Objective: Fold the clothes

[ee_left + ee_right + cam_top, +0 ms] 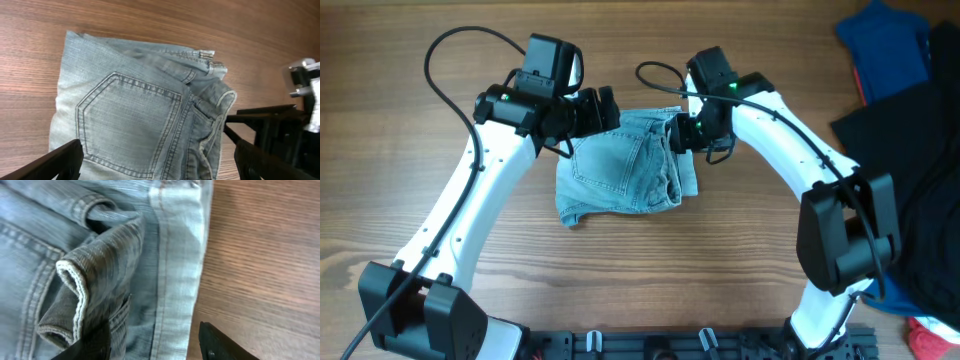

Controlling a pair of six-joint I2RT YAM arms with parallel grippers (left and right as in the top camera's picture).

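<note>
1. The clothes: light blue denim shorts point(620, 175) lie mid-bench point(370, 180), between the two arms. One stitched back pocket faces up. The outline is a rough square, so we judge them already doubled over once.
2. The right side of the packet is untidy. The right wrist view shows a hemmed flap curled up and over by the edge. The overhead view shows a bunched ridge along that same side.
3. Left pincer point(157, 152): jaws spread wide, one finger on each side of the pocket panel, holding nothing. It hangs over the far left part of the shorts.
4. Right pincer point(155, 335): jaws apart, straddling the right-hand edge of the denim with bare wood showing between them. It grips nothing, and we cannot tell whether the tips touch the cloth.
5. Step in hand, our reading: a pause between folds, with both pincers free above the cloth.
6. Next move, our judgement: either flatten the curled flap or take a second fold. Each calls for a fresh pinch low on an edge that catches every layer. If both arms lift, they should travel together so that the stiff denim does not spring open.
7. The black garment point(920, 170) and the royal-blue garment point(885, 45) lie well apart at the right and play no part in the task.
</note>
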